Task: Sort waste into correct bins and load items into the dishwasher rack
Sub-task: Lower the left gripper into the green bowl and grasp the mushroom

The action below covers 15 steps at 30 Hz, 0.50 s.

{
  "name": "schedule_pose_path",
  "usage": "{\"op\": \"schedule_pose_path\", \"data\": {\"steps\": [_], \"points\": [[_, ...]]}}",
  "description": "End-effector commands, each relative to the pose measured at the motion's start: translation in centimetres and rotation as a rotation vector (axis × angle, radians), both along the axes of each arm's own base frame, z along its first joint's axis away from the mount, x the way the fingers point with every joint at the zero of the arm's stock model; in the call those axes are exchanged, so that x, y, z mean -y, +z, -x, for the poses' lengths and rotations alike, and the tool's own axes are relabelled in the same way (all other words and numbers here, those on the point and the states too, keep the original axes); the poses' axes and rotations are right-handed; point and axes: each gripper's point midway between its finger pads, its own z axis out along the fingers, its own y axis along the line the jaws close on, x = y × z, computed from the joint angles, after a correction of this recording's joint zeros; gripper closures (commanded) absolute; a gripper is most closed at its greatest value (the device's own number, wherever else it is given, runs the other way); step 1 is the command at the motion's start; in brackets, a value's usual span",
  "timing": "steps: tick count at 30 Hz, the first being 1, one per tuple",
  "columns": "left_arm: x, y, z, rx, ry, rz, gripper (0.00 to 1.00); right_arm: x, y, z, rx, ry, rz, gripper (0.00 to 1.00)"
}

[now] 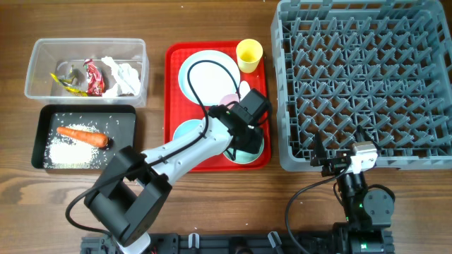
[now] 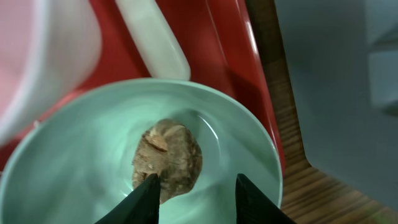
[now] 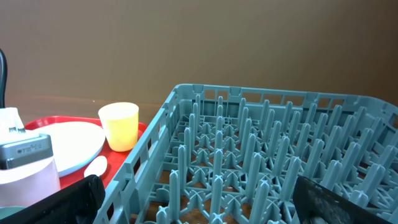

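Tub point(image 1: 85, 42): contains wrappers point(image 1: 93, 76) and tissue point(image 1: 123, 73). Black tray point(image 1: 39, 134): contains the carrot point(image 1: 81, 134) and rice point(image 1: 67, 152). Red tray point(image 1: 170, 106): carries the plate point(image 1: 205, 77), yellow cup point(image 1: 249, 54), spoon point(image 2: 152, 34) and two bowls. The near-right bowl point(image 2: 81, 149) contains the brown lump point(image 2: 171, 155).

Left claw point(image 2: 196, 199): partly spread over this bowl, one finger at the lump's edge, the other apart from it.

Right claw point(image 3: 205, 205): spread wide, at the near edge of the rack point(image 1: 277, 92) on the tabletop point(image 1: 212, 197).

A robot lab: arms point(image 1: 180, 149) at a wooden table point(image 1: 226, 204), dishwasher rack point(image 1: 364, 77).
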Motion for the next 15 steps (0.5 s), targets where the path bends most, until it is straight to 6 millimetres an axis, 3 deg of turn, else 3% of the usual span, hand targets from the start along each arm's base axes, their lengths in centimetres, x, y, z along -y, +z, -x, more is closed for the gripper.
{"op": "schedule_pose_path", "data": {"steps": [1,15], "points": [[-0.3,-0.7,-0.1,0.014,-0.009,-0.035,0.61,-0.2,0.2,0.1,0.011,0.011,0.010,0.00],[-0.9,-2.5,-0.2,0.003,-0.002,-0.087,0.52,-0.2,0.2,0.1,0.011,0.011,0.010,0.00]]}}
